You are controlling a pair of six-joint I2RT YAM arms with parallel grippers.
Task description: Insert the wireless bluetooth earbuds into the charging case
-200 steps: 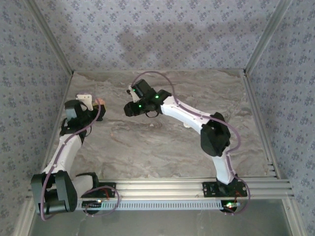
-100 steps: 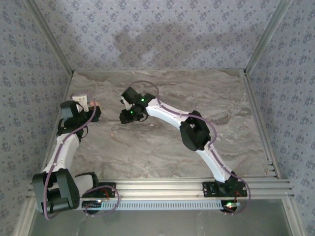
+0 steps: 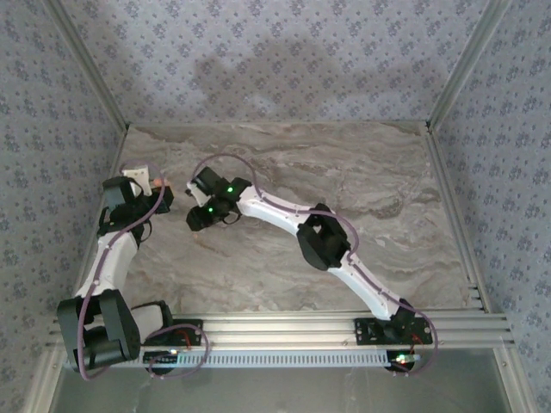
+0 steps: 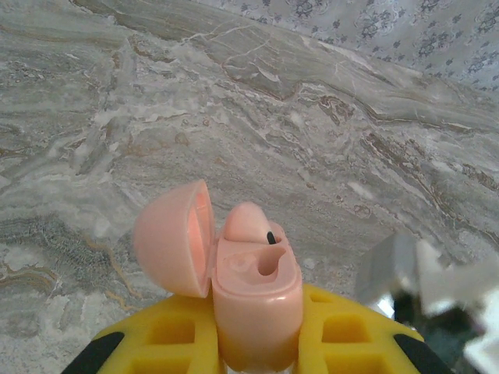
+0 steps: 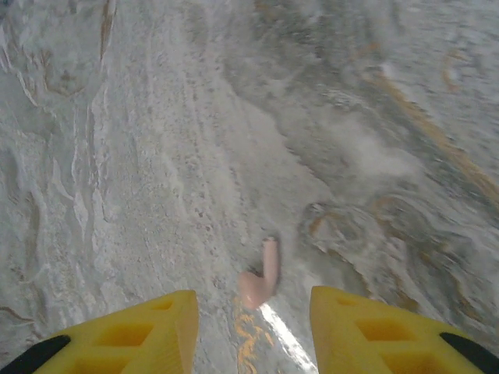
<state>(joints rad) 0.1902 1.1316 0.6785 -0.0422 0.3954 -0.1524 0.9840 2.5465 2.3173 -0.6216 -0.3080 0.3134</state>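
My left gripper [image 4: 257, 347] is shut on the salmon-pink charging case [image 4: 257, 304], held upright with its round lid [image 4: 173, 238] swung open to the left. One pink earbud [image 4: 248, 222] sits in the far slot, and the near slot [image 4: 267, 265] is empty. From above, the case [image 3: 163, 182] is at the far left of the table. My right gripper [image 5: 253, 312] is open, its yellow fingers [image 5: 148, 331] well apart. A second pink earbud [image 5: 263, 279] lies between them, stem pointing away, with a gap on each side. From above, my right gripper [image 3: 196, 217] hovers just right of the left one.
The marble table [image 3: 344, 172] is boxed in by patterned walls and an aluminium frame [image 3: 448, 215]. A blurred grey-white shape [image 4: 421, 273] sits at the right edge of the left wrist view, close to the case. The right arm [image 3: 318, 241] stretches diagonally across the table.
The right arm has swung left and come close to the left gripper. Its jaws have widened a little. The left gripper has shifted slightly left with the case.
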